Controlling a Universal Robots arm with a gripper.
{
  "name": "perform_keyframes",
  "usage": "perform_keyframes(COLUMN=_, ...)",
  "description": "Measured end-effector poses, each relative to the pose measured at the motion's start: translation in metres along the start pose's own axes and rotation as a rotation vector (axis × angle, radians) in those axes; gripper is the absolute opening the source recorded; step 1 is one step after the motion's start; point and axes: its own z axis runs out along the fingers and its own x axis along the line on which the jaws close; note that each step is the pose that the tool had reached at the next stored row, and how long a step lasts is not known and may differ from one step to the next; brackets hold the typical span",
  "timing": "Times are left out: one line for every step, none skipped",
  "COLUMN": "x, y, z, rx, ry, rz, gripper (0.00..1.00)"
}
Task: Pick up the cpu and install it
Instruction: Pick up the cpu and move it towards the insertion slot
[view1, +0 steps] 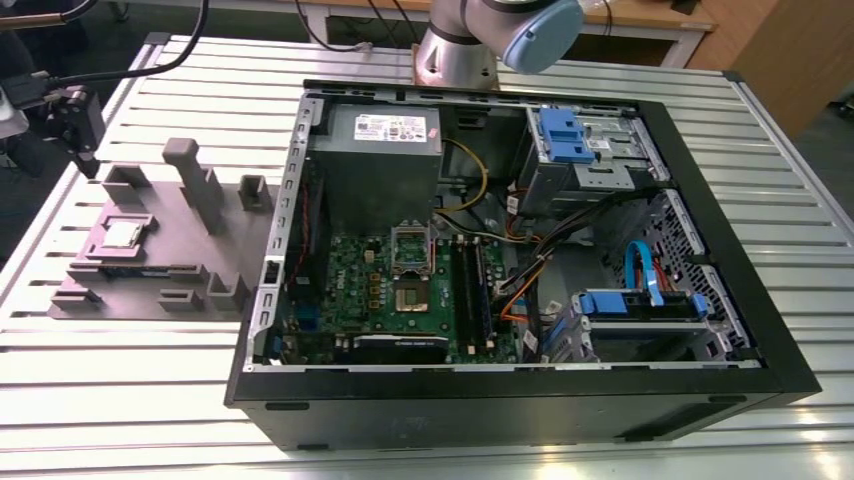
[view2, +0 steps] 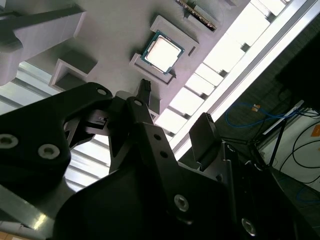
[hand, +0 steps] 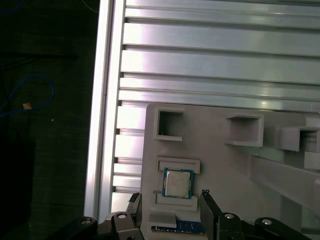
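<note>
One square cpu (hand: 177, 183) flat, silver top upward

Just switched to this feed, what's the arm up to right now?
The arm's open pincer hangs over the small square silver-topped cpu without touching it. The cpu lies in its recess on the grey moulded holder tray, which sits at the exterior view's left of the open black computer case. Nothing is gripped yet.
</note>
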Motion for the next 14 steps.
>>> perform_keyframes(x=0.0001, y=0.0000, z=0.0003, rx=-0.0001, ry=-0.0001, rz=0.000, gripper=0.58)
perform_keyframes(x=0.0000, y=0.0000, z=0.0006, rx=-0.0002, ry=-0.0002, rz=0.000, gripper=0.58)
perform_keyframes(x=0.0000, y=-0.0001, z=0.0017, rx=-0.0005, ry=-0.0002, rz=0.000, gripper=0.58)
perform_keyframes(x=0.0000, y=-0.0001, z=0.0030, rx=-0.0003, ry=0.0003, rz=0.000, gripper=0.58)
perform_keyframes(x=0.0000, y=-0.0002, z=0.0045, rx=-0.0003, ry=0.0005, rz=0.000, gripper=0.58)
perform_keyframes(x=0.0000, y=-0.0003, z=0.0064, rx=-0.0004, ry=0.0004, rz=0.000, gripper=0.58)
perform_keyframes(x=-0.0001, y=-0.0004, z=0.0081, rx=-0.0003, ry=0.0004, rz=0.000, gripper=0.58)
perform_keyframes(x=-0.0002, y=-0.0005, z=0.0098, rx=-0.0002, ry=0.0006, rz=0.000, gripper=0.58)
perform_keyframes(x=-0.0014, y=-0.0006, z=0.0117, rx=-0.0002, ry=0.0008, rz=0.000, gripper=0.58)
perform_keyframes(x=-0.0022, y=-0.0008, z=0.0136, rx=-0.0003, ry=0.0005, rz=0.000, gripper=0.58)
perform_keyframes(x=-0.0027, y=-0.0011, z=0.0154, rx=-0.0003, ry=0.0006, rz=0.000, gripper=0.58)
perform_keyframes(x=-0.0031, y=-0.0017, z=0.0172, rx=-0.0004, ry=0.0005, rz=0.000, gripper=0.58)
perform_keyframes(x=-0.0032, y=-0.0025, z=0.0189, rx=-0.0003, ry=0.0004, rz=0.001, gripper=0.58)
perform_keyframes(x=-0.0032, y=-0.0035, z=0.0205, rx=-0.0003, ry=0.0004, rz=0.002, gripper=0.58)
